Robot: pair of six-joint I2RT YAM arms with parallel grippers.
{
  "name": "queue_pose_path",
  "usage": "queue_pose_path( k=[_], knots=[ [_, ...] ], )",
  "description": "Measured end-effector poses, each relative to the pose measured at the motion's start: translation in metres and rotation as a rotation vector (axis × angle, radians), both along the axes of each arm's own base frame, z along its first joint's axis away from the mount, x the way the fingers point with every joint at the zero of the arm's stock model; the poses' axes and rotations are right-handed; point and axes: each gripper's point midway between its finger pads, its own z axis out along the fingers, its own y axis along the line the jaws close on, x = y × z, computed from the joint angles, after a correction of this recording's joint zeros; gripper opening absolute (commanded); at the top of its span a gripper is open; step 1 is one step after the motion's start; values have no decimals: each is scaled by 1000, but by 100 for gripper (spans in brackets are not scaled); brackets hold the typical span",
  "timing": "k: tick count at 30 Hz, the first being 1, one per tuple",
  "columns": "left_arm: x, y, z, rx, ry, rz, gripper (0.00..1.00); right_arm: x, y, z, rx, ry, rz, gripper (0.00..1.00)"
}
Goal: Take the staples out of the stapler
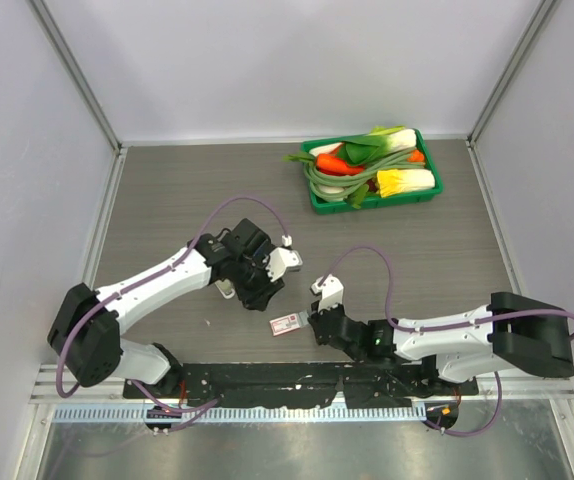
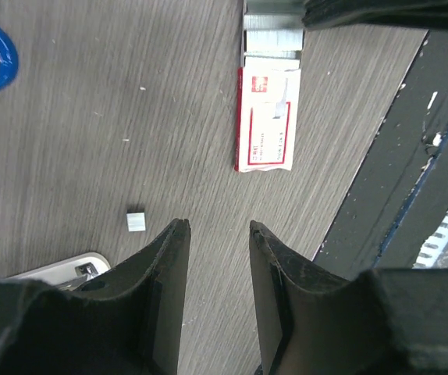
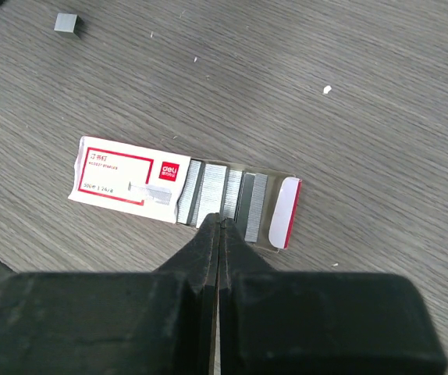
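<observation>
Presumably the light, slippery staples (image 2: 136, 221) are best pinched by their edges; left jaws are parted, right jaws closed.

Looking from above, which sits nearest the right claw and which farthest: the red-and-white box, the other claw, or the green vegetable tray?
From the right gripper:
1. red-and-white box, at its tips, just left.
2. left gripper, farther left.
3. green tray, far back, right side.
</observation>
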Motion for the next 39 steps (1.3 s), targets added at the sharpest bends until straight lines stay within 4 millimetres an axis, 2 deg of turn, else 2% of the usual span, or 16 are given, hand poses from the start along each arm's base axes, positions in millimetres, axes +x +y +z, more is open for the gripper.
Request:
queue_pose_path(
  k=[4,7,11,16,23,32,39],
  knots=[
    [-3,7,-19,45,19,-8,40,3,-1,3,12,0,-8,1],
    [-2,8,-31,74,41,-12,40,9,-3,13,49,-6,-26,1],
    [1,5,-32,68,33,-12,40,18,-13,20,84,-13,-67,1],
    [6,0,-31,48,12,-11,40,25,-25,13,58,-3,-99,1],
    [11,-5,-33,29,-7,-13,40,20,-26,-5,3,29,-82,1],
    [-7,3,-54,64,21,-72,40,17,-25,-13,-15,49,-67,1],
    [-14,6,-65,76,13,-103,40,18,-19,-13,-10,52,-61,1]
  ],
)
